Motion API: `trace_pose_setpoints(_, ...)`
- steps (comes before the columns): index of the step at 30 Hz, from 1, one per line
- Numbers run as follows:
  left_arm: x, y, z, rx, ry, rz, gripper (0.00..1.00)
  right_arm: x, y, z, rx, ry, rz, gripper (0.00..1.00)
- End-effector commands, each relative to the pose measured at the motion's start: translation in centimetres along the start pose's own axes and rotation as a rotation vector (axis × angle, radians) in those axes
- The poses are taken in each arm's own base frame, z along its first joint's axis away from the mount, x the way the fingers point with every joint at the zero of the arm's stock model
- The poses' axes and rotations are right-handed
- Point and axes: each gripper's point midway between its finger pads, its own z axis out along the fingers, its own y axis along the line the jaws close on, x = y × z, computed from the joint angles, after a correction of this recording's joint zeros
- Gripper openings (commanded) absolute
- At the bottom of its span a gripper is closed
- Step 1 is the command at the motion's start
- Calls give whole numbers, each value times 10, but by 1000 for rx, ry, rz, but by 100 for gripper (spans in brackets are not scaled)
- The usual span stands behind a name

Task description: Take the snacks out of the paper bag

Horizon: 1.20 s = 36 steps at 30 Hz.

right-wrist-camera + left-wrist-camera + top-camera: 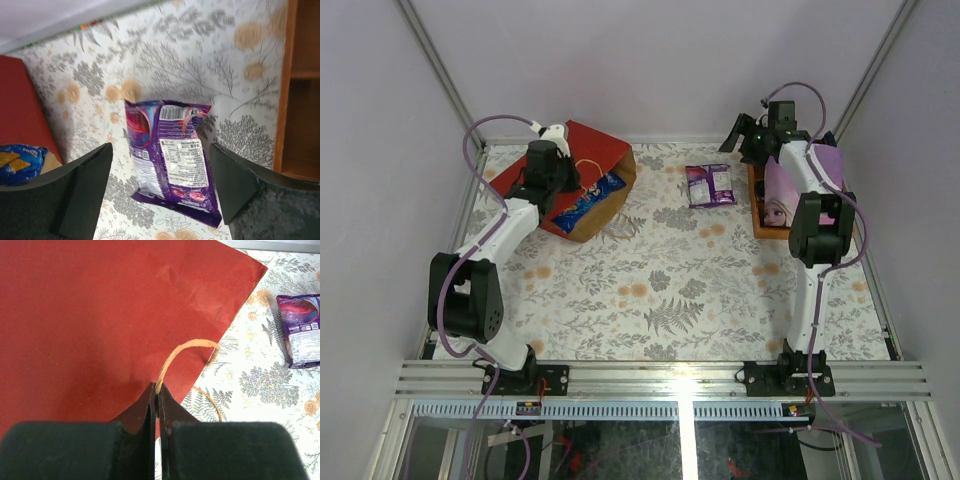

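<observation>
**Item 1.** Tall red paper carrier bag with brown kraft lining [595, 140]: lying on its side at the far left of the fern-and-flower-printed counter [670, 290], with its mouth facing right.

**Item 2.** Thin tan cord handle [186, 347]: looping out from the bag's mouth edge. The left end effector [157, 390] is pinching this cord, with its jaws pressed fully together on it. A second tan cord [212, 402] is lying on the counter just beyond the bag's edge.

**Item 3.** Large glossy blue snack bag [588, 200]: lying inside the bag's open mouth. Yellow-orange chip pictures are showing in the right wrist view, but the brand lettering is too small to read.

**Item 4.** Small glossy purple packet [172, 165]: lying flat on the counter, to the right of the bag and well apart from it, back side up. It is showing a white panel of fine print and a barcode strip near its top edge, neither legible.

**Item 5.** Right end effector [161, 150]: hovering above the purple packet, with its jaws spread wide and gripping nothing.

**Item 6.** Orange rectangular tray [756, 205]: sitting farther right of the bag, just beyond the packet. A flat lilac item with a cartoon princess face [788, 185] is lying in it.
</observation>
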Motion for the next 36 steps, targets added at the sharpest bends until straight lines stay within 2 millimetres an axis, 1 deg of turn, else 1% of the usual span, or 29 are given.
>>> trace_pose_setpoints(1, -15, 5, 3, -28, -35, 18, 0, -50, 36, -48, 78, -149, -117, 87)
trace_pose_setpoints(2, -16, 5, 3, -28, -38, 18, 0, -53, 39, -56, 112, -175, -136, 88)
trace_pose_setpoints(4, -17, 5, 3, -28, -39, 18, 0, -45, 49, -65, 160, -201, -186, 89)
trace_pose_setpoints(6, -18, 5, 2, -29, -41, 20, 0, -29, 60, -69, 179, -201, -217, 88)
trace_pose_setpoints(7, -17, 6, 2, -31, -39, 21, 0, -16, 63, -64, 177, -184, -226, 86)
trace_pose_setpoints(8, -17, 6, 2, -32, -37, 22, 0, -3, 66, -57, 169, -166, -234, 86)
trace_pose_setpoints(11, -17, 6, 2, -31, -37, 21, 0, 36, 66, -22, 163, -93, -261, 86)
trace_pose_setpoints(13, -17, 5, 0, -27, -36, 24, 0, 55, 65, 1, 171, -38, -273, 88)
trace_pose_setpoints(16, -17, 7, -3, -37, -35, 30, 0, 74, 51, 30, 223, 8, -275, 95)
trace_pose_setpoints(19, -18, 9, -6, -51, -39, 37, 0, 79, 31, 43, 306, 13, -264, 98)
trace_pose_setpoints(20, -18, 10, -7, -54, -42, 39, 0, 79, 24, 45, 337, 13, -265, 98)
trace_pose_setpoints(23, -18, 10, -7, -57, -43, 41, 0, 79, 13, 49, 392, 12, -269, 98)
trace_pose_setpoints(26, -18, 11, -7, -61, -40, 42, 0, 78, 7, 55, 409, 16, -278, 98)
trace_pose_setpoints(30, -16, 12, -8, -62, -35, 44, 0, 66, 1, 63, 419, -8, -261, 98)
trace_pose_setpoints(36, -16, 13, -12, -70, -36, 49, 0, 48, -10, 84, 409, -41, -181, 98)
